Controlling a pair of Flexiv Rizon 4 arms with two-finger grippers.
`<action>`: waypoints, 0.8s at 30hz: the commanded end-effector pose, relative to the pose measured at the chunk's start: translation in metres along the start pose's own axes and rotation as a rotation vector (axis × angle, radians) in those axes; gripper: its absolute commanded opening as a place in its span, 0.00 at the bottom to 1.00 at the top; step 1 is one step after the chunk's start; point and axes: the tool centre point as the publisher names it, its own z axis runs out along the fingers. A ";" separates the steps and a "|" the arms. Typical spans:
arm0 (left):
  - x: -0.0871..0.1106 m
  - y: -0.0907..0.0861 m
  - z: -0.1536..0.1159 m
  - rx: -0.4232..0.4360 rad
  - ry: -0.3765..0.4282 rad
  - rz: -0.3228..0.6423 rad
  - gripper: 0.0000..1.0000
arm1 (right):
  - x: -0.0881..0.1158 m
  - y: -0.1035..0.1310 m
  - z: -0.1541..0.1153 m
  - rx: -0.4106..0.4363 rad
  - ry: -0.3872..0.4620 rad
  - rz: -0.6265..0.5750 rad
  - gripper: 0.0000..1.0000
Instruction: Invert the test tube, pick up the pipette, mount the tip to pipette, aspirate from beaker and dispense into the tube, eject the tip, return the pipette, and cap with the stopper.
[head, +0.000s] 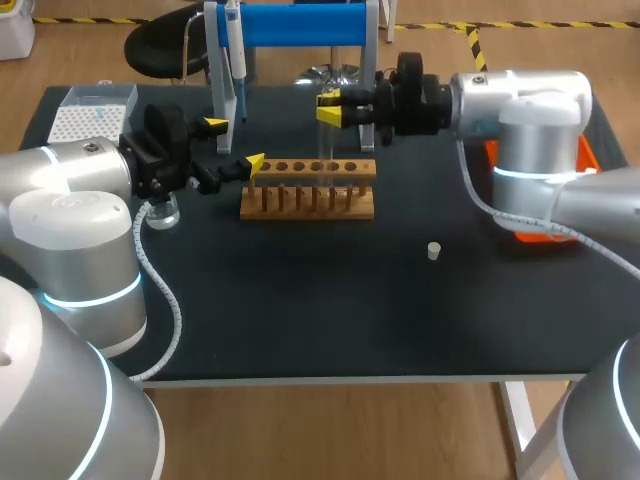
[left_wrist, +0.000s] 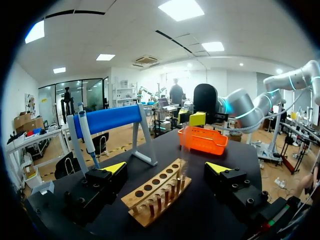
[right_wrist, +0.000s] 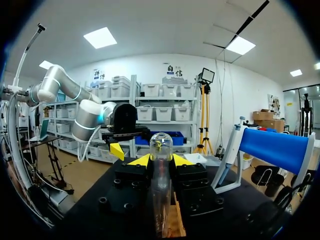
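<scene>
My right gripper (head: 331, 108) is shut on a clear test tube (head: 329, 150) that stands upright above the wooden rack (head: 308, 190). In the right wrist view the test tube (right_wrist: 161, 150) sits between the yellow tips of the gripper (right_wrist: 161, 161), its rounded end uppermost. My left gripper (head: 234, 144) hangs open at the rack's left end, with nothing between its fingers. From the left wrist the rack (left_wrist: 155, 192) lies ahead of the open gripper (left_wrist: 166, 168), and the tube (left_wrist: 183, 150) rises at its far end. The pipette (head: 236, 60) hangs on the blue stand (head: 300, 24).
A white tip box (head: 95, 110) stands at the back left and a small beaker (head: 160, 212) under my left wrist. The white stopper (head: 434, 250) lies on the mat right of the rack. An orange bin (head: 588, 160) sits behind my right arm.
</scene>
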 end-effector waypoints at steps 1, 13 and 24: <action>0.000 0.001 0.000 0.005 0.000 0.001 1.00 | 0.015 0.003 -0.014 0.012 -0.021 0.000 0.00; 0.000 0.001 0.000 0.005 0.000 0.001 1.00 | 0.023 0.004 -0.022 0.009 -0.023 0.005 0.00; 0.000 0.001 0.000 0.005 0.000 0.001 1.00 | 0.017 0.003 -0.023 0.027 -0.029 0.103 0.00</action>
